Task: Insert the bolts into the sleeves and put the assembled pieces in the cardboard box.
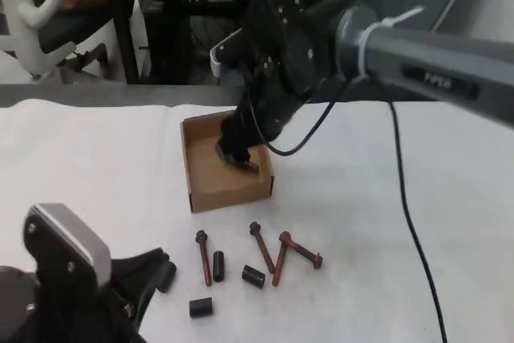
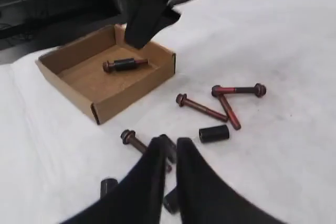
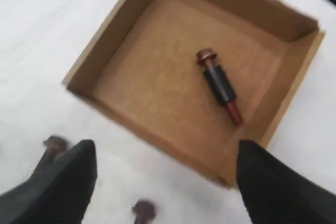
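Though empty, right gripper [image 3: 165,148] wide above box [image 3: 113,35].

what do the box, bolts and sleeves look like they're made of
Cardboard box: plain brown cardboard, matte, folded walls. Bolts: probably steel, with a dull reddish-brown coating or rust, flanged heads. Sleeves: matte black cylinders; metal or plastic, cannot tell.

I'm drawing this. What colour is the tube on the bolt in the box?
Black. The sleeve shows best in the right wrist view.
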